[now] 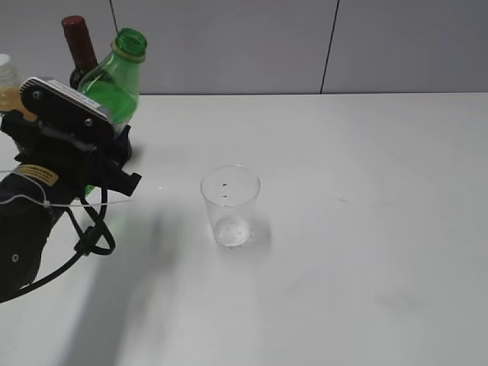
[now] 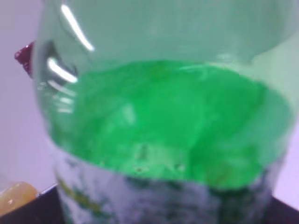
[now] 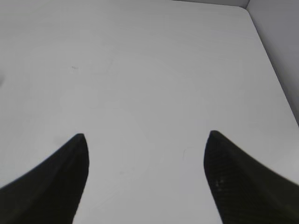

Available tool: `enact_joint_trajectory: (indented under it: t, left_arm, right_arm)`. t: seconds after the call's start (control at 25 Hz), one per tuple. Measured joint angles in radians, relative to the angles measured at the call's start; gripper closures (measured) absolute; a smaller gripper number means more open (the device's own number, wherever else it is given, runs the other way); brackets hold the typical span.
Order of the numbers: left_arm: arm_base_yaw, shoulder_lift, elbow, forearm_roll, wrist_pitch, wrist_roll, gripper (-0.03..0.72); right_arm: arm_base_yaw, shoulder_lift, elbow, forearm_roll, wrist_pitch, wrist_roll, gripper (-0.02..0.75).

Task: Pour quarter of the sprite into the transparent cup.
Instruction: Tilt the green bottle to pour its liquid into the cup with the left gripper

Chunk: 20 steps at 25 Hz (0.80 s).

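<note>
The sprite [image 1: 116, 80], a green translucent bottle with no cap, leans a little to the right at the table's far left. It fills the left wrist view [image 2: 163, 130], where green liquid stands above a white-green label. My left gripper [image 1: 108, 152] is shut around its lower body; the fingertips are mostly hidden. The transparent cup [image 1: 229, 206] stands upright to the right of the bottle, near the table's middle, with only droplets at its bottom. My right gripper [image 3: 147, 140] is open and empty over bare table and is out of the exterior view.
A dark wine bottle [image 1: 78, 49] with a red cap stands just behind the sprite, and an orange juice bottle [image 1: 8, 84] stands at the far left edge. The grey wall runs along the table's back edge. The table corner [image 3: 243, 9] shows in the right wrist view.
</note>
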Motion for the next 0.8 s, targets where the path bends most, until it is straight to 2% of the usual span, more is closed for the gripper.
enact_joint_trajectory:
  t: [0.4, 0.8]
  left_arm:
    - [-0.003, 0.0, 0.0, -0.009, 0.0, 0.295, 0.223]
    - [-0.004, 0.001, -0.025, -0.02, 0.016, 0.481, 0.225]
  right_arm:
    - [0.0, 0.0, 0.0, 0.0, 0.0, 0.0, 0.145]
    - [0.0, 0.0, 0.0, 0.0, 0.0, 0.0, 0.145]
